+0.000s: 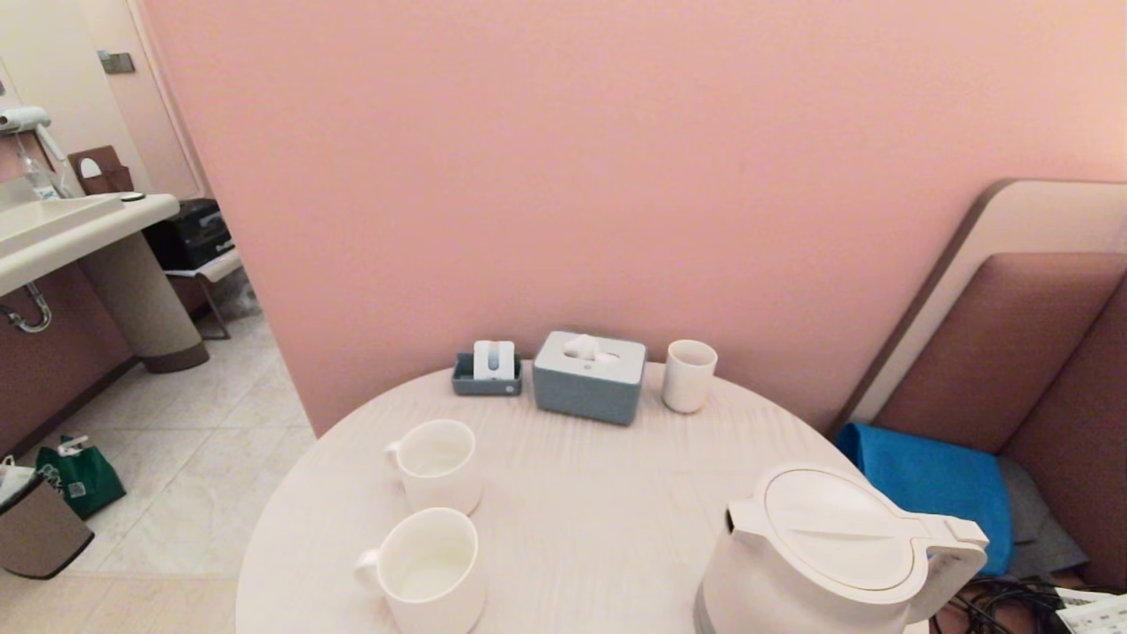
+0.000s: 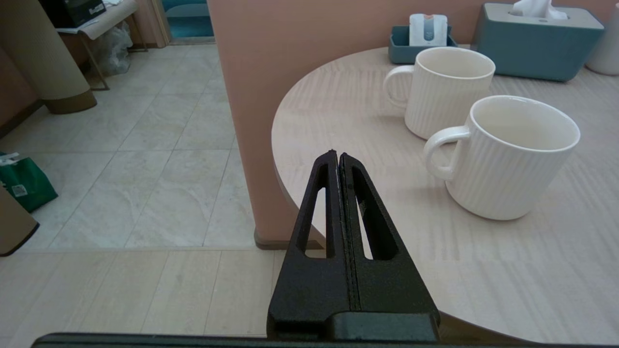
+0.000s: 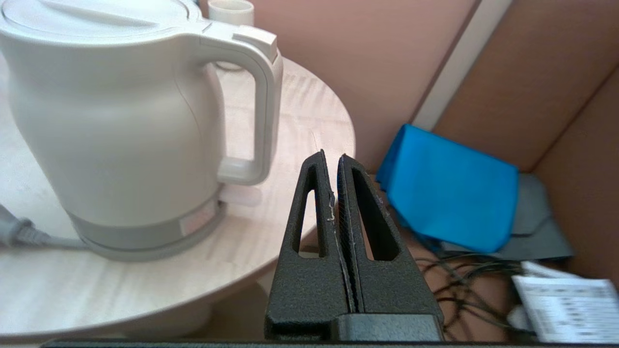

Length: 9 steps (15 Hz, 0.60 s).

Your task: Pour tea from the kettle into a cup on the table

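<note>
The white kettle [image 1: 828,550] stands upright on its grey base at the near right of the round pale-wood table [image 1: 581,502], handle turned to the right. In the right wrist view the kettle [image 3: 116,121] fills the left of the frame, and my right gripper [image 3: 331,155] hangs shut and empty off the table edge, short of the handle [image 3: 263,101]. Two white mugs stand on the left: the near cup [image 1: 429,568] and the far one [image 1: 436,465]. My left gripper [image 2: 337,153] is shut and empty at the table's left edge, short of the near cup [image 2: 512,154]. Neither gripper shows in the head view.
Against the wall stand a grey tissue box [image 1: 588,377], a small grey tray with a white packet [image 1: 487,370] and a handleless white tumbler [image 1: 688,376]. A grey power cord [image 3: 24,234] leads from the kettle base. A blue cushion [image 1: 933,484] and black cables [image 1: 1004,603] lie right of the table.
</note>
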Tool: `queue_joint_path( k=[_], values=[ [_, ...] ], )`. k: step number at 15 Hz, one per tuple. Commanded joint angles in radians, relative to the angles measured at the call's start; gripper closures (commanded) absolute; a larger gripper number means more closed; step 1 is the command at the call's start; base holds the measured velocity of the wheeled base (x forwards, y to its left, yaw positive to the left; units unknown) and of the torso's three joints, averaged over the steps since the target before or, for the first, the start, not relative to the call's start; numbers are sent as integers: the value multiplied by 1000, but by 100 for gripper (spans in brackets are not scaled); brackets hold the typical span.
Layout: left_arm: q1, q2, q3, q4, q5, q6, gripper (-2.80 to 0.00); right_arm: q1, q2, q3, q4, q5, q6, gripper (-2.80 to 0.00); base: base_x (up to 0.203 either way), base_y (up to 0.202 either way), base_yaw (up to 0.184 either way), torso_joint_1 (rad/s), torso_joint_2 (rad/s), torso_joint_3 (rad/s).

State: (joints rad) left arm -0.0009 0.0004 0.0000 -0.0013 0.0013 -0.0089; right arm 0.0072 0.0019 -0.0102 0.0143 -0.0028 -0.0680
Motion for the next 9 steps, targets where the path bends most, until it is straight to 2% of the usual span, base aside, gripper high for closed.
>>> queue_joint_path(
  k=[1,7,9],
  values=[
    [0,0,0,0,0,0,0,0,-2,9,0,0,5,0,0,0,0,0,0,0],
    [-1,1,0,0,0,0,0,0,0,7,1,1,14,0,0,0,0,0,0,0],
    [0,0,0,0,0,0,0,0,-1,7,1,1,43,0,0,0,0,0,0,0]
  ],
)
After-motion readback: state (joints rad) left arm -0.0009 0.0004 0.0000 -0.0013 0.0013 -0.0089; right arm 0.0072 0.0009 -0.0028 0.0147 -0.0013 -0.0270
